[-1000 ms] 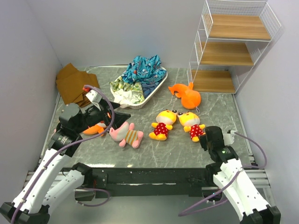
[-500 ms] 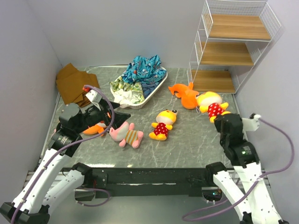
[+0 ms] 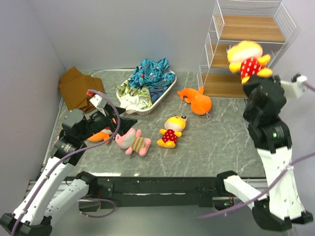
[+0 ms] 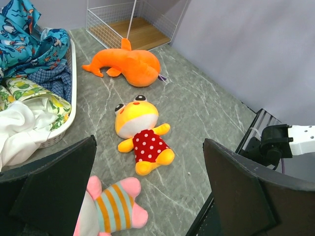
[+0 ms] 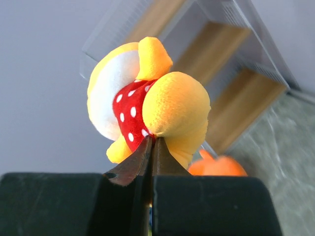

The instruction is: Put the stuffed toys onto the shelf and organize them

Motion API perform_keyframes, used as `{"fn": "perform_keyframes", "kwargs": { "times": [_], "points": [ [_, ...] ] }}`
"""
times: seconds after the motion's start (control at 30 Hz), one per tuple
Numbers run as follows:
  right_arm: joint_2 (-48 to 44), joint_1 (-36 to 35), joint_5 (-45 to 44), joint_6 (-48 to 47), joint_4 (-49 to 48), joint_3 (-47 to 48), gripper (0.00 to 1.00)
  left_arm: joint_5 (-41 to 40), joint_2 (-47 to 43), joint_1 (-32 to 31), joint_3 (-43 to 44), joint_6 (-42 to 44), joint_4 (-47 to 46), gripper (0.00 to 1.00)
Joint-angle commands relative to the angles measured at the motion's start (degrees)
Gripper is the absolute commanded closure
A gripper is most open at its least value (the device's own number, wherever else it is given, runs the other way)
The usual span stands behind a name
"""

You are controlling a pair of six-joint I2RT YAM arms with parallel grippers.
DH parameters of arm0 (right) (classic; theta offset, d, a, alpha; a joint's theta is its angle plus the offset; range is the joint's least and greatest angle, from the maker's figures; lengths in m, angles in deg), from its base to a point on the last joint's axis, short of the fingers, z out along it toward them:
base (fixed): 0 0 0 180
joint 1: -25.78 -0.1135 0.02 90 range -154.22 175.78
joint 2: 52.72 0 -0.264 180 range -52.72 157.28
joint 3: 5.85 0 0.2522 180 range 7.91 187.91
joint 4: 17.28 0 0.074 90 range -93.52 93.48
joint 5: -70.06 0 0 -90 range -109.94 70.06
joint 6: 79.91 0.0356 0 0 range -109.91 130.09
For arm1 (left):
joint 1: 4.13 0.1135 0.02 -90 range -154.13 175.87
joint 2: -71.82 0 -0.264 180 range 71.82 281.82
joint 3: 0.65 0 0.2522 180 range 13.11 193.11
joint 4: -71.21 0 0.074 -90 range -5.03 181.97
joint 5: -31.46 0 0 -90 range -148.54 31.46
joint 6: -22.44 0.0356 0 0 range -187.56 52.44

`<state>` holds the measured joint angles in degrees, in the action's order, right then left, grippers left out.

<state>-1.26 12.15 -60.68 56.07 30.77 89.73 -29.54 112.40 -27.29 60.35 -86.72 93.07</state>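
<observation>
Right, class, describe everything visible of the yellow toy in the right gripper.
The yellow toy is a small soft plush with a round yellow head, a white face patch, a red white-dotted body and yellow limbs. The right gripper is shut on its lower end, and nothing else seems to touch it. It is held in the air in front of the shelf, level with its middle board in the top view.

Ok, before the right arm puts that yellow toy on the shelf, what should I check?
1. Grip, right end effector shut on yellow toy: ok.
2. Toy clear of the table: ok.
3. Boards of the shelf bare where visible: ok.
4. Toy lined up with a shelf opening: cannot tell.
5. Other arm, left end effector open, far from the shelf: ok.
</observation>
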Motion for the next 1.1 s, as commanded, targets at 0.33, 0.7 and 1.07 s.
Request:
{"fn": "perform_keyframes", "kwargs": {
  "times": [0.33, 0.7, 1.07],
  "points": [
    [24.5, 6.5, -1.9, -12.2, -22.4, 24.8, 1.0, -1.3, -1.2, -0.5, 0.2, 0.8, -0.7, 0.04],
    [49.2, 12.3, 8.3, -11.9, -17.2, 49.5, 1.0, -1.2, -0.5, -1.5, 0.3, 1.2, -0.4, 0.04],
    [59.5, 12.6, 10.4, -7.2, -19.8, 54.7, 1.0, -1.0, 0.3, -1.5, 0.1, 1.6, -0.5, 0.04]
  ]
}}
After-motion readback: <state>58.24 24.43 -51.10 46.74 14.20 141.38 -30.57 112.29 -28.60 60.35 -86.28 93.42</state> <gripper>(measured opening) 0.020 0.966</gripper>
